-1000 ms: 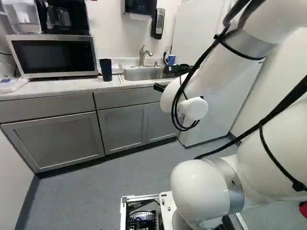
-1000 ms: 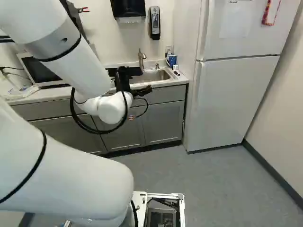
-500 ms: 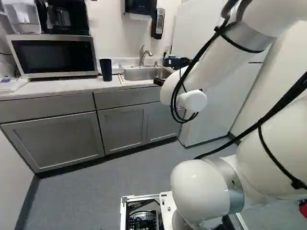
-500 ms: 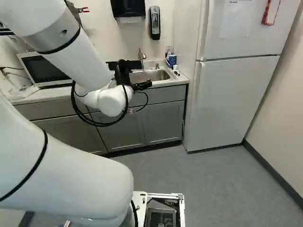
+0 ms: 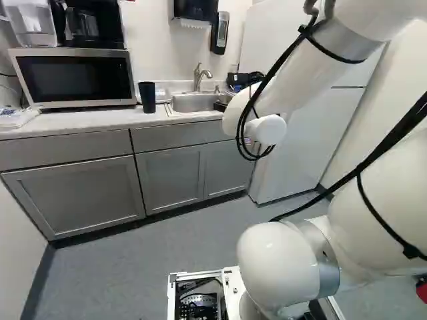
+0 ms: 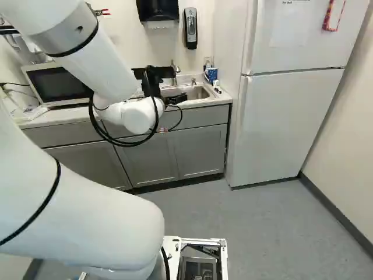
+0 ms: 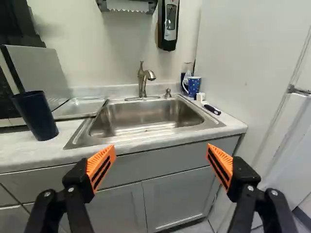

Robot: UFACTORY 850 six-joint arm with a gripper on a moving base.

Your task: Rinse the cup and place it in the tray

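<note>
Open gripper (image 6: 176,99) facing the sink (image 7: 150,116), dark cup (image 7: 36,116) standing at 10 o'clock

Bearings are running from the gripper, straight ahead being 12. The fingers are standing wide apart, orange pads (image 7: 101,167) facing each other, and are holding nothing. The dark cup is standing upright on the counter (image 7: 24,153), well apart from the fingers. A shallow tray (image 7: 80,107) is lying at 11 o'clock, between cup and sink. The faucet (image 7: 142,80) is rising at 12, behind the basin. A blue patterned mug (image 7: 194,87) is standing at 1 o'clock, near the sink's far corner, and the white refrigerator (image 6: 285,128) is standing at 2 o'clock
</note>
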